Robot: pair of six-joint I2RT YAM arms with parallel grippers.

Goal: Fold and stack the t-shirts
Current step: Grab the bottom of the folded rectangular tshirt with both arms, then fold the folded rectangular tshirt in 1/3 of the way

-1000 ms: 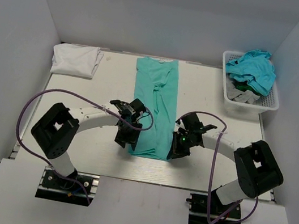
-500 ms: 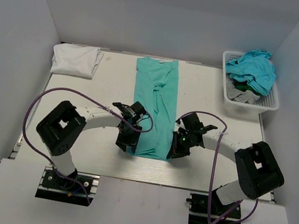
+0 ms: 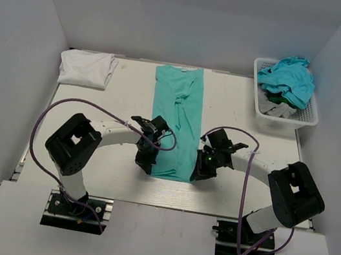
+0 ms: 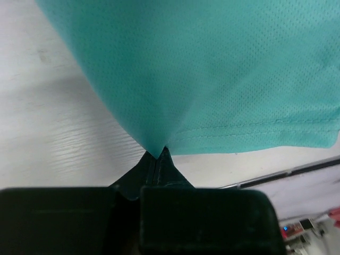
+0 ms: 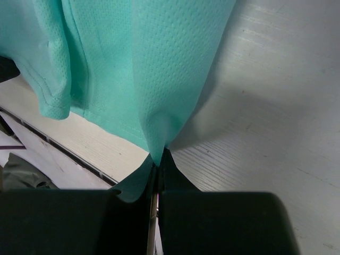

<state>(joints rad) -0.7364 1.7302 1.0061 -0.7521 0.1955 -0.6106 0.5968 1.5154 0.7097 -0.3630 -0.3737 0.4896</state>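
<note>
A mint-green t-shirt (image 3: 177, 119), folded into a long narrow strip, lies down the middle of the table. My left gripper (image 3: 146, 166) is shut on its near left corner, and in the left wrist view the mint-green t-shirt (image 4: 212, 74) is pinched into a point at the left gripper (image 4: 158, 157). My right gripper (image 3: 197, 174) is shut on the near right corner; the mint-green t-shirt (image 5: 159, 69) gathers into the right gripper (image 5: 158, 158). A folded white t-shirt (image 3: 87, 68) lies at the back left. Turquoise-blue t-shirts (image 3: 290, 79) are heaped in the basket.
A white mesh basket (image 3: 306, 117) stands at the back right corner of the table, also holding a grey garment (image 3: 276, 108). Pale walls close in the table on three sides. The near table edge (image 3: 164, 206) lies just in front of both grippers.
My left gripper has closed on the near left corner of the mint-green t-shirt after shifting slightly right and toward the near edge. The right gripper stays shut in place.
</note>
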